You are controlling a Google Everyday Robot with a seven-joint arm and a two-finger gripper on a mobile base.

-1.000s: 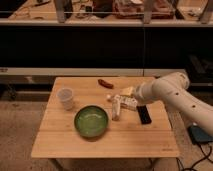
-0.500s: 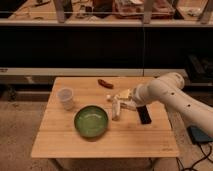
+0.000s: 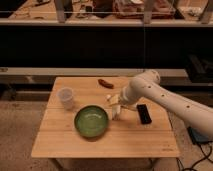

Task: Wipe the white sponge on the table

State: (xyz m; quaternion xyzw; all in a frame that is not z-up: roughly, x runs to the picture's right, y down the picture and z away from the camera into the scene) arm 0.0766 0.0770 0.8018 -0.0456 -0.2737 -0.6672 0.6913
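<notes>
On the table [image 3: 65, 142], just right of the green bowl [image 3: 92, 121], the white sponge [image 3: 117, 115] sits mid-top. The gripper [image 3: 113, 103] hangs right over it, jaws spread and clamping nothing I can make out (contact I can't confirm). I judge the sponge light, soft and squashy, so I'd pinch its long sides low down. The planked top looks flat and dry. A pale cup [image 3: 66, 98], a black bar [image 3: 144, 113] and a brown item [image 3: 105, 83] crowd it; dark shelving stands behind.
</notes>
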